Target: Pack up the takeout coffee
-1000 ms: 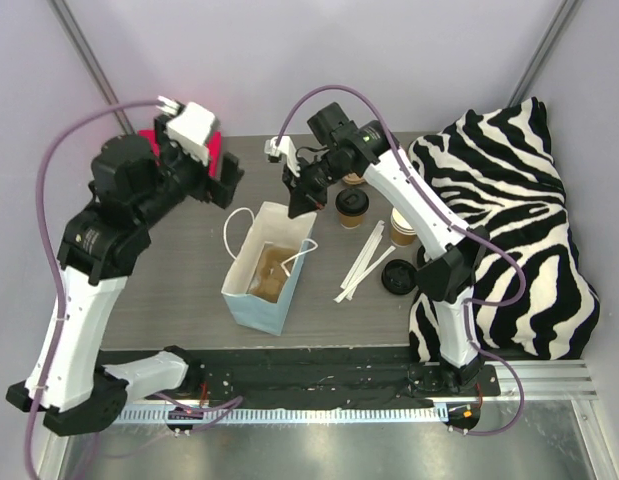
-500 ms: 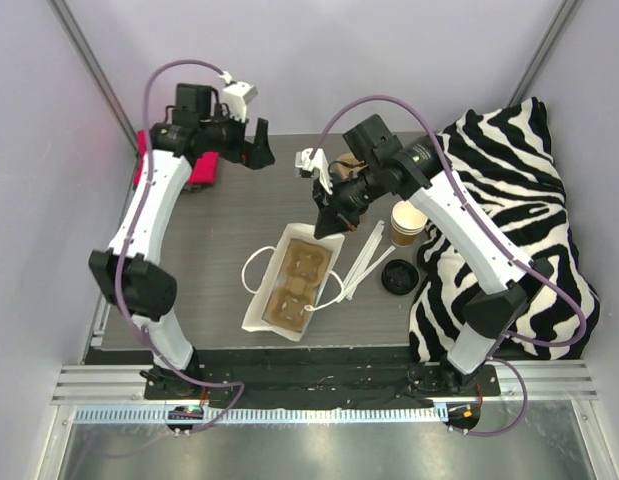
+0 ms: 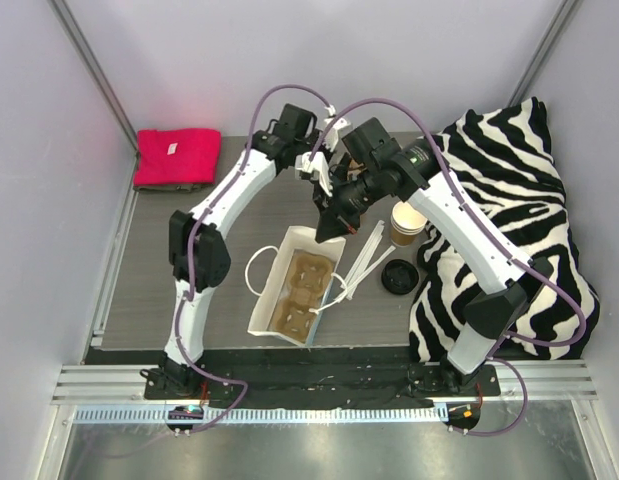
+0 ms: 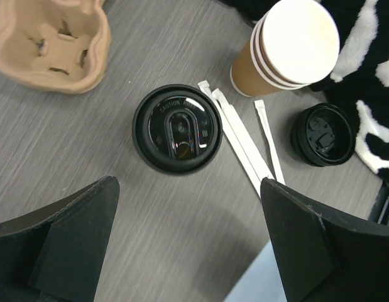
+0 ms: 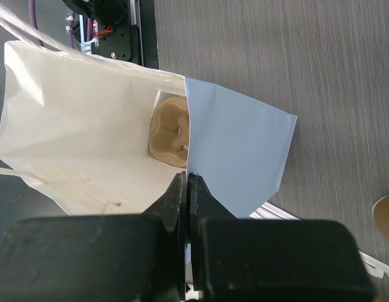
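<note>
Item: takeout coffee (image 4: 177, 129), a tan cup under a black lid, upright on the table (image 4: 87, 157). Its long axis points straight up at the left wrist camera, so little but the lid shows.

Location: 12 o'clock from the left gripper (image 4: 188, 185), just ahead of the tips and centred between them.

Left gripper: spread wide, wider than the lid, holding nothing.

Neighbours:
- pulp carrier (image 4: 49, 44) at 10 o'clock of the cup
- unlidded cup stack (image 4: 288, 50) at 1 o'clock
- wrapped sticks (image 4: 244, 141) just beside at 3 o'clock
- loose lid (image 4: 323, 134) beyond the sticks

Right gripper (image 5: 186, 189): closed flat on the rim of the light blue bag (image 5: 238, 151), with a second carrier (image 5: 169, 132) seated inside.

Assessment: the left arm is nearer and free, and a straight descent should straddle the cup. In the overhead view the bag mouth lies at 7 o'clock of the right gripper.
</note>
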Tool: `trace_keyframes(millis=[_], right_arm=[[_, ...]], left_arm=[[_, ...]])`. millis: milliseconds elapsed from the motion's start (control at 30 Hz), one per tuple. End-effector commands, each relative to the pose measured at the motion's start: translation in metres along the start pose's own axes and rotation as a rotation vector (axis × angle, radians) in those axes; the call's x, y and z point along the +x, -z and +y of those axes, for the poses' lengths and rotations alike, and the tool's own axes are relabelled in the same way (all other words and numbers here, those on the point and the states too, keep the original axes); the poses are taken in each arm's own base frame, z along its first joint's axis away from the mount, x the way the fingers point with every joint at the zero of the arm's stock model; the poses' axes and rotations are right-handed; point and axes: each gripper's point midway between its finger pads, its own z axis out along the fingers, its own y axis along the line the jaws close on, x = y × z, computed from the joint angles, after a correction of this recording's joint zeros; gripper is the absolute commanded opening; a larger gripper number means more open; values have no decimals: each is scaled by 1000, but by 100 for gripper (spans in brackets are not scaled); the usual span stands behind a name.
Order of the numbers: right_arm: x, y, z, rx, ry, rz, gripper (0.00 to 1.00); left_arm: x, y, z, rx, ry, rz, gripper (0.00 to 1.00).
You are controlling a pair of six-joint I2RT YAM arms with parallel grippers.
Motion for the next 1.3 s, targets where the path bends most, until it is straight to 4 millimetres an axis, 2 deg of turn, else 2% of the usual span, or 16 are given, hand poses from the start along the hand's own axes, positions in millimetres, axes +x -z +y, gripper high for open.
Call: trace_keyframes(millis=[0,167,533,700,1267], right_arm=[[-5,4,6,-7,17,-20,1],[-1,4,7,-10,14,-12,1],[3,0,4,-13,13,6,1],[6,-1,0,-3,12,21,1],[10,-9,-5,-20,7,36,1]], left_arm=[[-14,-13,-6,3,-68,-24,100],[-2,-38,-1,-15,-73,4,100],[8,-66,-6,-28,-128,33,100],[8,-73,2,-61,-132,26,100],[12,-89,5,-87,-168,36,99]])
